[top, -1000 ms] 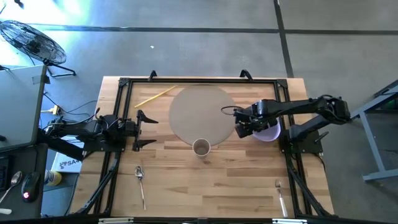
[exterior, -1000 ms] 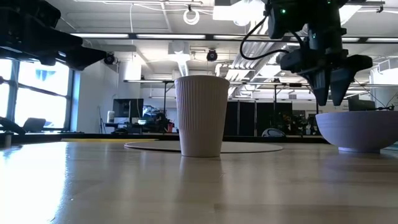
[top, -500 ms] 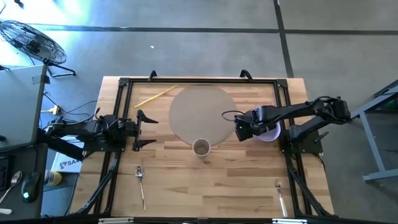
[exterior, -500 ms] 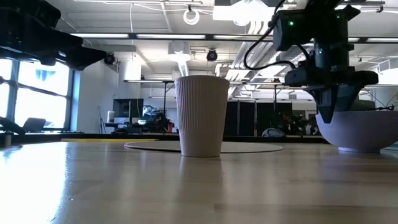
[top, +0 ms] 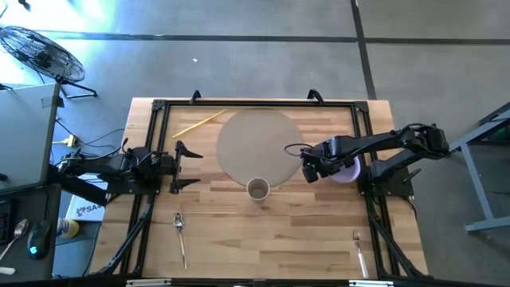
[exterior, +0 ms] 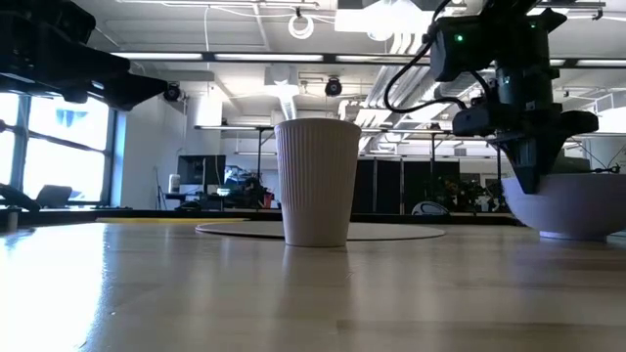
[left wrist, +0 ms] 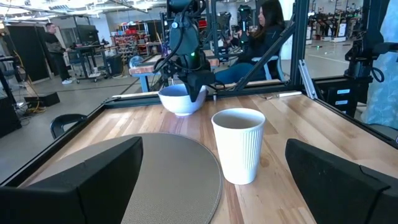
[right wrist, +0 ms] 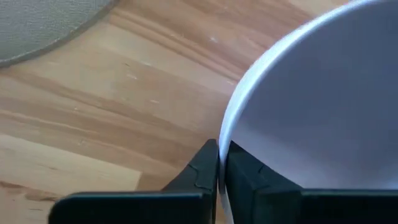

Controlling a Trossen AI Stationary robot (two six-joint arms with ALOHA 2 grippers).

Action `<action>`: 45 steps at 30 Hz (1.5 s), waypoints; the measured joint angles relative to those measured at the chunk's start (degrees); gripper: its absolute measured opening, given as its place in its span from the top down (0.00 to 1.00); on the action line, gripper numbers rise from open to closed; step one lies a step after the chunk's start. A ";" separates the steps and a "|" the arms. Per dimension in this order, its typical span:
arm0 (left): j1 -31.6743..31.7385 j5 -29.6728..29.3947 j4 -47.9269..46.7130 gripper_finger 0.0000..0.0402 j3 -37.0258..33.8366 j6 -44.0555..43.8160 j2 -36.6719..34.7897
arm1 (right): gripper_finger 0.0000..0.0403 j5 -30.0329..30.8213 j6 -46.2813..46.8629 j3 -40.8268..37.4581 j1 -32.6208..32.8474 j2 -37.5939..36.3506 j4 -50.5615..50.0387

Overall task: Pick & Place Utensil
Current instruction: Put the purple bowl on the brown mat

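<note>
Nearest you on the wooden table (top: 279, 231) lie two metal utensils: a silver spoon (top: 180, 231) near the left front, well apart from a silver fork (top: 358, 247) at the right front corner. Neither is touched. Farther back, a ribbed white paper cup (top: 257, 189) stands upright at the near edge of a round grey mat (top: 255, 143). Your right gripper (right wrist: 221, 165) has its fingers pinched narrow on the rim of a pale lavender bowl (top: 348, 170) beside the mat. Your left gripper (top: 185, 167) waits at the left side, fingers spread wide. A yellow stick (top: 198, 123) lies at the far left.
</note>
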 joint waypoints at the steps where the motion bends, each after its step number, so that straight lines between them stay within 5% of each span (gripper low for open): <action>1: 0.00 0.00 0.00 0.04 0.00 -0.01 0.00 | 0.98 0.01 -0.08 -0.05 0.00 0.01 -0.17; 9: 0.00 -0.01 0.00 0.04 0.00 0.00 0.01 | 0.99 2.08 -0.21 2.69 0.99 0.02 -1.83; 17: 0.00 -0.02 -0.02 0.04 0.00 -0.01 -0.01 | 0.99 5.86 -4.38 17.33 2.30 6.09 -8.22; 27: 0.00 -0.02 0.00 0.04 0.00 0.01 -0.01 | 0.99 13.46 -29.79 49.19 0.40 30.15 -22.26; 34: 0.00 0.00 0.00 0.04 0.00 -0.01 -0.01 | 0.99 13.98 -47.78 68.04 -2.11 41.78 -21.69; 45: 0.00 0.00 0.00 0.04 0.00 -0.01 -0.01 | 0.98 8.67 -64.59 73.89 -2.20 51.31 -12.43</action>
